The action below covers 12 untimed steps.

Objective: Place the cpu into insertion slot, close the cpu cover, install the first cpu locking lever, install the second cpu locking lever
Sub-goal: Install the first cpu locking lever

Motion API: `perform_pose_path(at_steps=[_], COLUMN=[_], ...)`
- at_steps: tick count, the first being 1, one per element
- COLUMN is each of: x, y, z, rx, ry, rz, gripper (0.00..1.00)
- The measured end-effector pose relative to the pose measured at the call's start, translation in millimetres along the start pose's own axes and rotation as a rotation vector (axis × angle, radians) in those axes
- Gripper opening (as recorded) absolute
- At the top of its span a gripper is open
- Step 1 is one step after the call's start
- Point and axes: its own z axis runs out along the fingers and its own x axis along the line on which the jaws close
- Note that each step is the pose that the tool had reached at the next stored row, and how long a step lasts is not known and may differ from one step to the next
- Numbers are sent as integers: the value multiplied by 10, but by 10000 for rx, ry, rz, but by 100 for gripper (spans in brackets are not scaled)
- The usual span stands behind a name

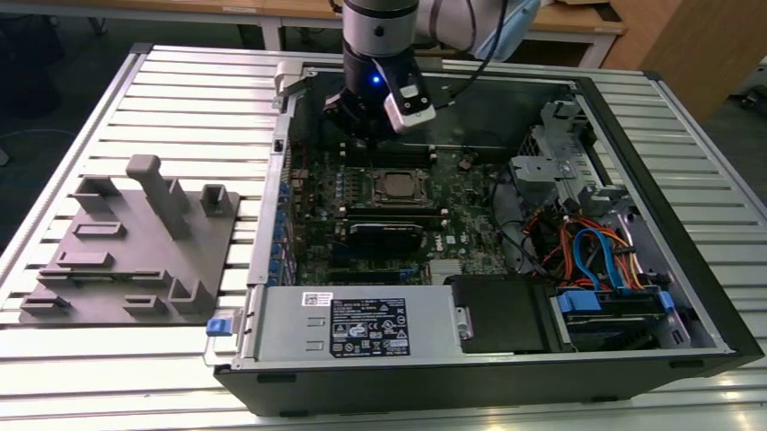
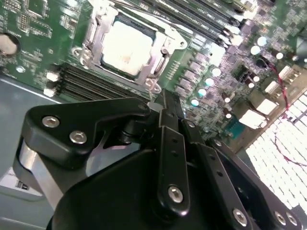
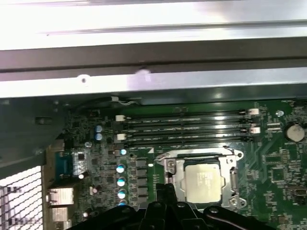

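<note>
Leftmost in the exterior view, a grey moulded fixture tray point(image 1: 132, 260) lies on the slatted metal bench point(image 1: 180, 99), well apart from the work. Next comes an open computer case point(image 1: 480, 382) lying on its side, its green motherboard point(image 1: 314, 224) facing up.

The arm reaches down into the far part of the case. The end effector point(image 2: 165, 99) hangs just beside one corner of the socket. In both wrist views its fingers look drawn narrow, tips together, with nothing held between them.

The cpu point(image 3: 204, 184) already sits flat in the insertion slot point(image 3: 196, 156), mid-board beside the long black memory slots point(image 3: 187, 127). The cpu cover point(image 2: 94, 36) appears folded down around the chip, its window showing the silvery top. A thin wire lever end point(image 2: 152, 87) pokes out at the socket corner nearest the fingertips. Whether either lever is latched cannot be told.

Further to the exterior view's right sits a bundle of blue and orange cables point(image 1: 594, 256), apart from the arm.

Likely risks:
- The thin lever could slip off the narrow tips and spring back.
- A push that misses the lever could scrape the board's small parts.
- Pressing a cover that is not fully flat could load the chip unevenly.
</note>
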Motion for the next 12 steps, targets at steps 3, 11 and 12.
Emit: perform_pose_path(at_steps=[3, 11, 12], x=[64, 146, 148], y=[-5, 3, 10], z=[3, 5, 6], rx=[-2, -1, -2], ry=[-2, -1, -2], rz=[-1, 0, -1], gripper=[10, 10, 10])
